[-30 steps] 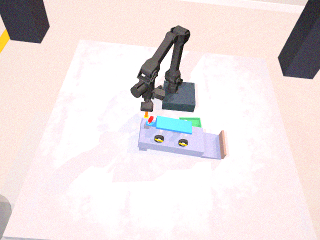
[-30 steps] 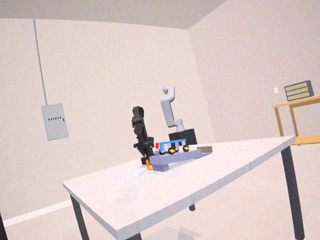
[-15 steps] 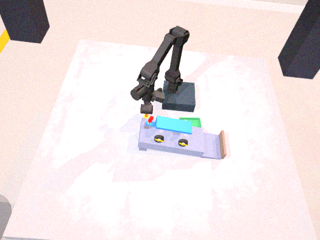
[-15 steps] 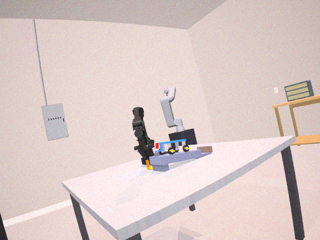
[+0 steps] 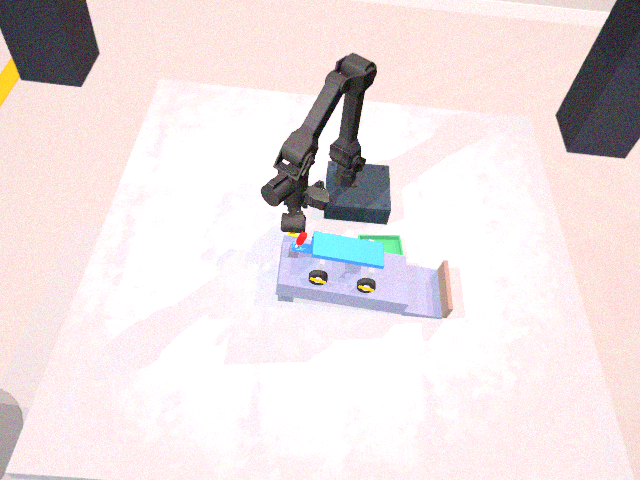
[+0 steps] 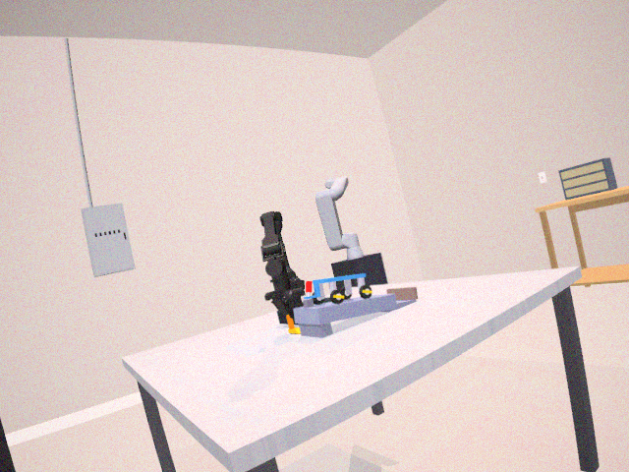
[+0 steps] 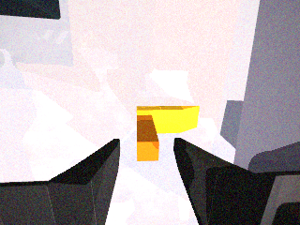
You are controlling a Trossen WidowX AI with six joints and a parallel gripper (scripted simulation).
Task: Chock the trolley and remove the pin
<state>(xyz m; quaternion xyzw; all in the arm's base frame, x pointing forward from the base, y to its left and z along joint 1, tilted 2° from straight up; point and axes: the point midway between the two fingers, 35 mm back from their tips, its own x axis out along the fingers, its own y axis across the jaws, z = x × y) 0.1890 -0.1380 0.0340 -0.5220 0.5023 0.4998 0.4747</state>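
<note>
The ramp [image 5: 346, 296] [image 6: 350, 309] [image 7: 272, 117] is resting on the table [image 5: 330, 403] [image 6: 355, 371] [image 7: 52, 150], with its uphill end at the left and its downhill end at the right of the top view. The trolley [image 5: 347, 249] [image 6: 339, 278] is standing on the ramp, its blue deck sloping toward the downhill end. Two yellow-marked wheels are showing along the ramp's outer side. The stop pin [image 5: 301, 238] [image 6: 308, 286] is standing at the ramp's uphill end, its red head showing beside the trolley. The chock [image 5: 293, 234] [image 6: 294, 330] [image 7: 175, 120] is lying off the ramp, on the table near the uphill end, its orange handle [image 6: 290, 322] [image 7: 147, 151] pointing upward. The gripper [image 5: 293, 226] [image 6: 289, 314] [image 7: 147, 143] is hovering beside the ramp's uphill end, above the chock. Its two fingers are standing partly apart and clamping nothing; in the wrist view the handle is appearing in line with the gap between them. The tray [image 5: 379, 237] is lying beside the ramp on the robot's side, partly hidden behind the trolley's deck. A brown board [image 5: 445, 289] [image 6: 402, 293] is standing upright across the ramp's downhill end.
</note>
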